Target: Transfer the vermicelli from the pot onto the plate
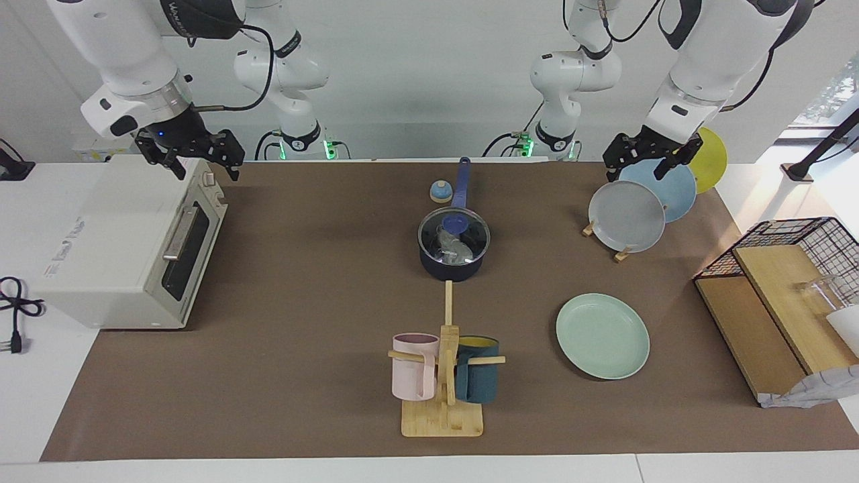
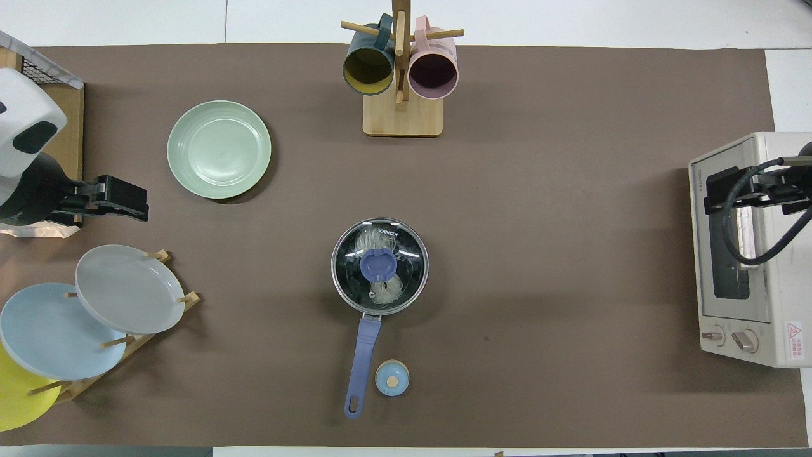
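Your vermicelli [image 2: 380, 266] sits in the pot [image 1: 451, 265] mid-surface, under a glass lid [image 2: 379, 265]. The plate [image 1: 602, 335] lies bare, farther from the robots, toward the left arm's end. Left gripper [image 1: 645, 159]: over the plate rack [image 2: 120, 330], jaws apart, holding nothing. Right gripper [image 1: 194, 155]: over the toaster oven [image 1: 121, 248], jaws apart, holding nothing.

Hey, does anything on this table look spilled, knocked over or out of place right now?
Nothing stands out. The pot sits upright with its glass lid on and the vermicelli inside. The plate lies flat and bare. Left gripper hangs over the plate rack, right gripper over the toaster oven.
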You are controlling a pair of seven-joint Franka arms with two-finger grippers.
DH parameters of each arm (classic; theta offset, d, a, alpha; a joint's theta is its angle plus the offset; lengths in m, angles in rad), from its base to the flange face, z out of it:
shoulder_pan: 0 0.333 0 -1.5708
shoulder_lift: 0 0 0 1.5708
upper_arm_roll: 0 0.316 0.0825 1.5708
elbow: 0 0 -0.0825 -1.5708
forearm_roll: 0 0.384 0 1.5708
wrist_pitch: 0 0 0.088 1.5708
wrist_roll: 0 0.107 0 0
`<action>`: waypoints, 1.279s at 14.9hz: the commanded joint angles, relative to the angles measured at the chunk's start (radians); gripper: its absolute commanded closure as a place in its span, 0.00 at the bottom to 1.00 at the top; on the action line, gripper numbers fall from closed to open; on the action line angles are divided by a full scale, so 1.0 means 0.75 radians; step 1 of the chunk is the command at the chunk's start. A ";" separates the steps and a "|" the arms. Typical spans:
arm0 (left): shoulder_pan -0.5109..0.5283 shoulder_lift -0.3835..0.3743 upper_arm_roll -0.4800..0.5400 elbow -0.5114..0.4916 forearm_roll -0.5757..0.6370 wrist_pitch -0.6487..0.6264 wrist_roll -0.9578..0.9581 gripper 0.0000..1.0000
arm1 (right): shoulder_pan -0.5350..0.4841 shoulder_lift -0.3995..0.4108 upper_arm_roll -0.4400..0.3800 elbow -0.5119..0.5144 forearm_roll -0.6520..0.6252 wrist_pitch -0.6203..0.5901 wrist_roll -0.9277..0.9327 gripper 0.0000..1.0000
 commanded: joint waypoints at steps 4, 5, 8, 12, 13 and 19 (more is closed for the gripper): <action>0.021 -0.022 -0.011 -0.011 -0.002 -0.004 -0.001 0.00 | 0.046 -0.030 0.016 -0.018 0.008 -0.021 -0.025 0.00; 0.021 -0.022 -0.011 -0.011 -0.002 -0.006 -0.001 0.00 | 0.070 -0.030 0.016 -0.020 0.010 -0.009 -0.017 0.00; 0.021 -0.022 -0.011 -0.011 -0.002 -0.006 -0.001 0.00 | 0.162 -0.019 0.018 -0.028 0.055 0.059 0.073 0.00; 0.021 -0.022 -0.011 -0.011 -0.002 -0.006 -0.001 0.00 | 0.397 0.078 0.022 0.025 0.059 0.120 0.402 0.00; 0.021 -0.022 -0.011 -0.011 -0.002 -0.006 -0.001 0.00 | 0.456 0.123 0.024 0.066 0.063 0.130 0.471 0.00; 0.021 -0.022 -0.011 -0.011 -0.002 -0.004 -0.001 0.00 | 0.759 0.422 0.026 0.246 0.124 0.346 0.946 0.00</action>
